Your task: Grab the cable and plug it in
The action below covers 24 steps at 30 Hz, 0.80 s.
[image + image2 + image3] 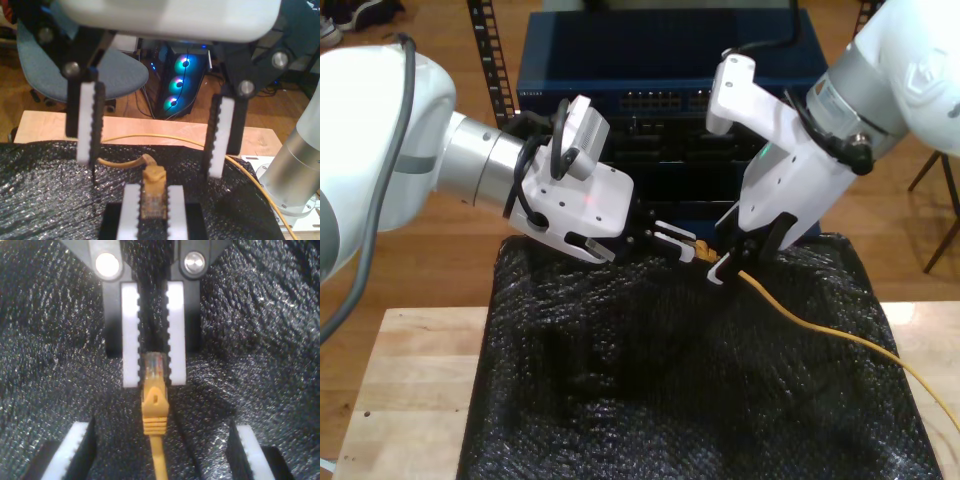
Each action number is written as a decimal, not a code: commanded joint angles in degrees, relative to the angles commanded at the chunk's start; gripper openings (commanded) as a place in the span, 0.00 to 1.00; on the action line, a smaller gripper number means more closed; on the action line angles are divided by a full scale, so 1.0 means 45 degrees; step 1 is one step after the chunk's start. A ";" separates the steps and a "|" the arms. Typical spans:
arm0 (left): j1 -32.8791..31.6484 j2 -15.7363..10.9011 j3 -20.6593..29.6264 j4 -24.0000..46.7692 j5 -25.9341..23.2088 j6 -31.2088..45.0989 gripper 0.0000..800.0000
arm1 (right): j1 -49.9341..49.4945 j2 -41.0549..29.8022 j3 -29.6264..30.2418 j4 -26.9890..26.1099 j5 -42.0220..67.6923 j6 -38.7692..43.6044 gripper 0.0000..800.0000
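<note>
Spread wide, the fingers of the first end effector (152,167), white toothed pads (222,135) well apart and gripping nothing. Hanging well above the black padded sheet (670,380), near the sheet's far edge in the exterior view, at (725,268). Straddling the cable (820,325) there, with no pad seen touching it.

Clamped on the plug (154,365), the second end effector (154,382): both white pads pressed against the sides of the clear plastic tip. Reaching over the same far edge of the sheet at (682,243), fingertips facing the first end effector. Visible low in the first wrist view too (153,189), with the plug (152,202) between its pads.

Yellow-orange, thin, the cable (155,415). Plug end (701,248) lifted clear of the sheet, held between the two end effectors. From the ribbed strain-relief boot behind the plug, running out between the open fingers of the first end effector, then trailing down across the sheet toward the sheet's near corner on the exterior view's right and off over that edge. Another stretch (150,136) arcing above the sheet's edge in the first wrist view.

Draped over a pale wooden tabletop (410,380), the sheet, crinkled and glinting. Beyond the sheet's far edge, a dark blue rack unit (660,70) with rows of ports; not possible to tell from here whether any port is occupied
</note>
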<state>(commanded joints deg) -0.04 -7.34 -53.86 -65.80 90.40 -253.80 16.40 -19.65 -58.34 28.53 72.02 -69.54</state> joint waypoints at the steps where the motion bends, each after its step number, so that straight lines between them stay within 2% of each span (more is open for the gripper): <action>1: 0.0020 0.0039 0.0000 0.0000 0.0039 -0.0156 0.00 | -0.0020 -0.0059 0.0000 0.0000 0.0000 -0.0137 0.85; 3: 0.0039 0.0117 0.0000 0.0000 0.0156 -0.0449 0.00 | -0.0020 -0.0215 0.0020 0.0020 0.0000 -0.0547 0.91; 9: 0.0606 0.0391 0.0000 -0.0137 0.0469 -0.1250 0.00 | -0.0059 -0.0547 0.0020 0.0059 0.0020 -0.0879 0.99; 14: 0.0996 0.0410 0.0020 -0.0742 0.1074 -0.1797 0.01 | -0.0215 -0.0860 0.0039 0.0781 0.0059 -0.0918 0.99; 19: 0.1368 0.0449 0.0078 -0.1289 0.1661 -0.2012 0.01 | -0.0508 -0.1524 0.0117 0.0781 0.0000 -0.1778 0.99; 24: 0.1797 0.0821 0.0176 -0.1563 0.2090 -0.2559 0.01 | -0.0547 -0.2305 0.0234 0.0781 -0.0020 -0.2794 0.99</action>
<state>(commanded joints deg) 8.04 -3.65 -53.07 -72.84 99.80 -265.32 13.93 -30.02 -57.29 32.04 71.93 -82.11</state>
